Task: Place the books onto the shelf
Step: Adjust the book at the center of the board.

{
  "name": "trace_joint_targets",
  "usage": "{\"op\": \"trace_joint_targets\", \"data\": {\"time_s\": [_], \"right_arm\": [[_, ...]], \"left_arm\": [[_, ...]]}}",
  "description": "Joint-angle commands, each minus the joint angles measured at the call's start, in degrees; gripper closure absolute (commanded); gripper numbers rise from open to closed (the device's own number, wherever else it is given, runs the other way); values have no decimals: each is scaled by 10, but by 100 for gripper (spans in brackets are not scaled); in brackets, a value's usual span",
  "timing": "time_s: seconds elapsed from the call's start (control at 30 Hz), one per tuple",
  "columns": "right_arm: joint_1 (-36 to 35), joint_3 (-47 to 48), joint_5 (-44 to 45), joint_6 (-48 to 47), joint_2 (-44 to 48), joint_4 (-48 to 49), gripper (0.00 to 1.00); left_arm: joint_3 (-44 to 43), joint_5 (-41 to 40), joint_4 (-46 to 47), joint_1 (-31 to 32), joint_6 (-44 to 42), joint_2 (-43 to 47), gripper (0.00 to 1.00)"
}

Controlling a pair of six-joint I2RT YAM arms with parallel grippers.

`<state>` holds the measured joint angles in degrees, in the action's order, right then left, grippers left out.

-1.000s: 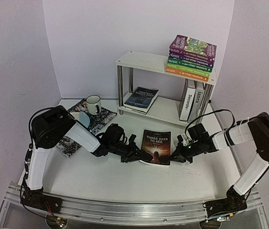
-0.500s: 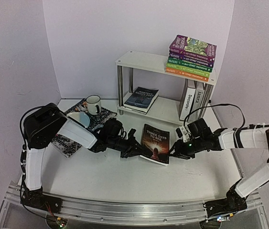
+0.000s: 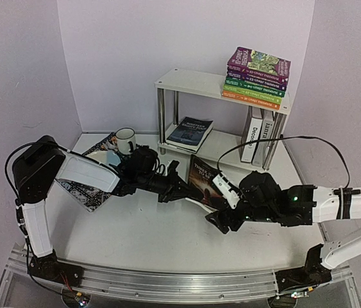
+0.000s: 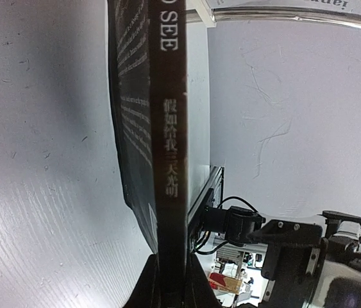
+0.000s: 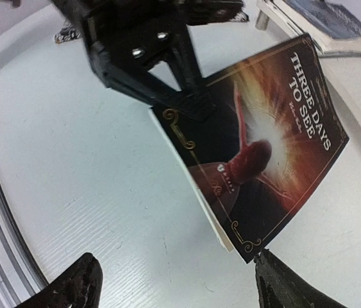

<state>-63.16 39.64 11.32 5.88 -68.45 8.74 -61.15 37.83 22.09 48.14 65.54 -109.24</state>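
Note:
A black book titled "Three Days to See" (image 3: 204,177) is raised at a tilt over the table, just in front of the shelf (image 3: 190,82). My left gripper (image 3: 181,190) is shut on its spine edge (image 4: 167,160). My right gripper (image 3: 219,222) stands open below the book's near corner (image 5: 270,147), holding nothing; one fingertip (image 5: 281,281) is close to that corner. Several colourful books (image 3: 257,77) are stacked on the shelf's top board. A dark book (image 3: 190,133) lies on the lower board, and two white books (image 3: 257,133) stand upright there.
A white mug (image 3: 125,140) and a pale bowl (image 3: 106,158) sit on a dark patterned placemat (image 3: 85,191) at the back left. The shelf's metal legs (image 3: 161,119) stand close behind the held book. Walls close in on both sides.
My right gripper let go of the book, opened wide and drew back toward the near left. My left gripper tilted the book up and carried it toward the shelf.

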Motion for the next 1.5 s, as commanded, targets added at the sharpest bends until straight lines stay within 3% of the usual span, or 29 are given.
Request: {"op": "trace_joint_targets", "data": {"time_s": [0.0,0.47,0.77,0.97,1.13,1.23,1.4,1.47], "right_arm": [[-64,45,173,-132,-33,6,13],[-74,131,282,-204,-210,56,14],[-87,133,362,-262,-259,125,27],[-93,120,391,-308,-271,161,34],[-93,111,387,-320,-262,165,32],[-93,110,387,-330,-262,165,42],[-94,117,390,-351,-265,165,50],[-94,119,390,-353,-263,166,44]], "left_arm": [[-2,8,11,-3,-18,57,100],[6,3,-20,-4,-25,100,100],[8,10,-23,-5,-23,110,100],[12,12,-26,-10,-23,120,100],[17,13,-29,-15,-23,128,100],[18,13,-31,-16,-23,134,100],[17,15,-35,-20,-27,144,100],[16,15,-38,-23,-31,148,100]]}}
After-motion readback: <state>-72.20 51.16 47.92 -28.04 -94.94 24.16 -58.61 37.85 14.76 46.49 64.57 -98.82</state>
